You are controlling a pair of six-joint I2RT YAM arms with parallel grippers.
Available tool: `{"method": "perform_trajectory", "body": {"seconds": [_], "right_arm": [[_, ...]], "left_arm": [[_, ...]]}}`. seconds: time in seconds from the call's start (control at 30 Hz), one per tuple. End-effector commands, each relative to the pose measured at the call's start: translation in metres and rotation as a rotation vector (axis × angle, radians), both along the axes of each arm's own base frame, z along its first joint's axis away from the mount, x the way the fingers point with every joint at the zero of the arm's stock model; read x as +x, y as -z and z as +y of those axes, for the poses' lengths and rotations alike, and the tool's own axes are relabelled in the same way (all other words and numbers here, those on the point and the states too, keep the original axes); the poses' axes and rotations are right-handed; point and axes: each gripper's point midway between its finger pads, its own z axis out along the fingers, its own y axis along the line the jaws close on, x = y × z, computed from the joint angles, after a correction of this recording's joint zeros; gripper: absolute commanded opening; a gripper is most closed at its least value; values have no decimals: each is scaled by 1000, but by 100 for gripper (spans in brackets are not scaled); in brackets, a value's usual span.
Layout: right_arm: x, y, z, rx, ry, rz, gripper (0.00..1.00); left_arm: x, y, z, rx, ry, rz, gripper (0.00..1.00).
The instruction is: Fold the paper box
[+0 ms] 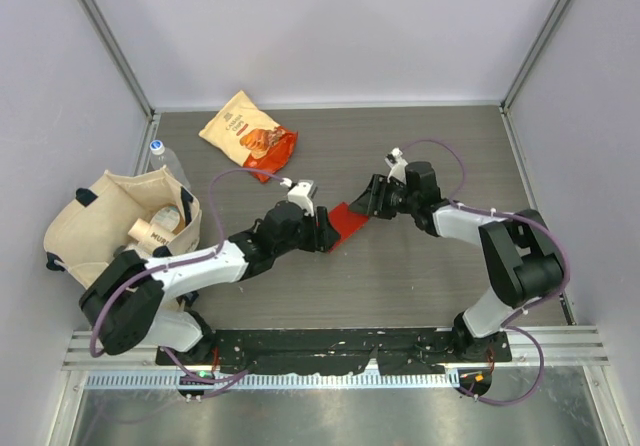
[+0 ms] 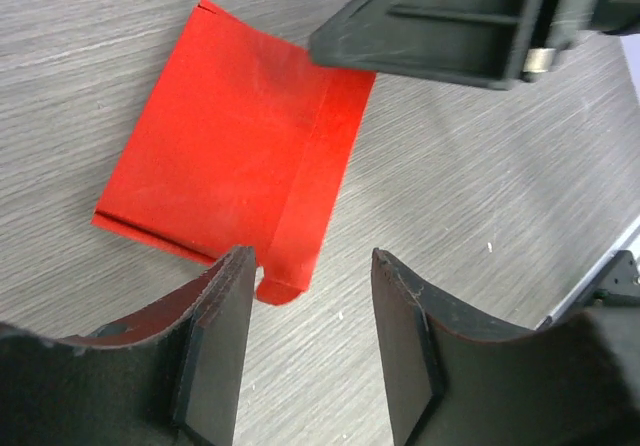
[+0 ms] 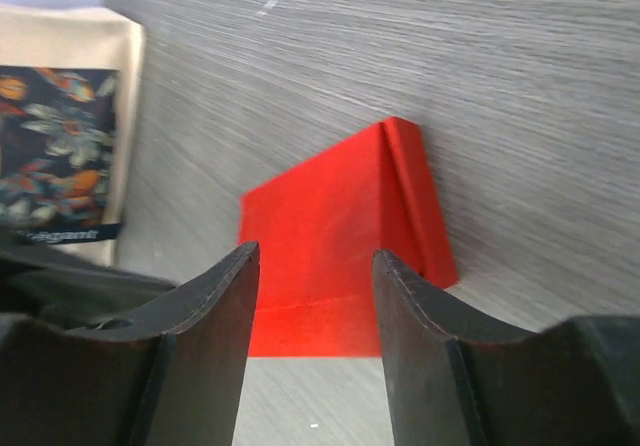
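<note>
The paper box [image 1: 349, 221] is a small bright red cardboard piece lying flat on the grey table between my two grippers. In the left wrist view the paper box [image 2: 235, 141] shows a folded strip along its right side. My left gripper [image 2: 310, 266] is open and empty, its left fingertip at the box's near corner. My right gripper [image 3: 315, 266] is open and empty over the edge of the box [image 3: 335, 236], which has a raised flap on its right. From above, my left gripper [image 1: 325, 234] and right gripper [image 1: 372, 204] flank the box.
An orange-and-cream snack bag [image 1: 250, 134] lies at the back left. A cream tote bag [image 1: 125, 231] with items inside stands at the left, a clear bottle [image 1: 165, 161] beside it. White walls enclose the table.
</note>
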Motion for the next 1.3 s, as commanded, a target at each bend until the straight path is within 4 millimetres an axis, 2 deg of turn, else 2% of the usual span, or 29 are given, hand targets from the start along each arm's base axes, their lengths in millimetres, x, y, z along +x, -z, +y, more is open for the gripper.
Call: {"method": "perform_trajectory", "body": {"seconds": [0.0,0.07,0.1,0.13,0.2,0.37,0.4,0.63,0.73,0.83,0.93,1.1,1.13,1.2,1.27], "right_arm": [[26,11,-14,-206,-28,-118,59],[28,19,-9,-215,-81,-98,59],[25,36,-6,-212,-108,-55,60],[22,35,3,-170,-151,-61,60],[20,44,3,-160,-140,-38,60],[10,53,2,-163,-149,-33,61],[10,54,1,-167,-144,-29,61],[0,67,-6,-186,-100,-14,59],[-4,68,-7,-184,-92,-14,56],[-8,73,-9,-176,-80,1,49],[-15,77,-10,-154,-66,0,41],[-19,80,-7,-92,-38,32,21],[-20,79,-6,-74,-40,40,17],[-24,81,-5,-30,-29,77,15],[-21,78,-4,0,-16,74,13]], "left_arm": [[-5,-16,18,50,5,-42,56],[-5,-13,25,64,-7,-29,57],[-7,-8,29,79,-10,-14,58],[-8,-10,31,74,-14,-15,59],[-10,-8,37,54,-37,7,65],[-11,-12,50,-50,-107,72,73],[-16,-9,50,-62,-94,96,73],[-8,-5,74,-144,-234,215,75],[-8,-1,77,-167,-258,249,75],[-3,12,83,-173,-338,302,75],[0,22,73,-201,-332,343,75],[13,29,53,-260,-305,360,75],[15,38,51,-256,-311,378,75],[21,37,45,-291,-313,378,75],[23,45,43,-286,-321,400,75]]}}
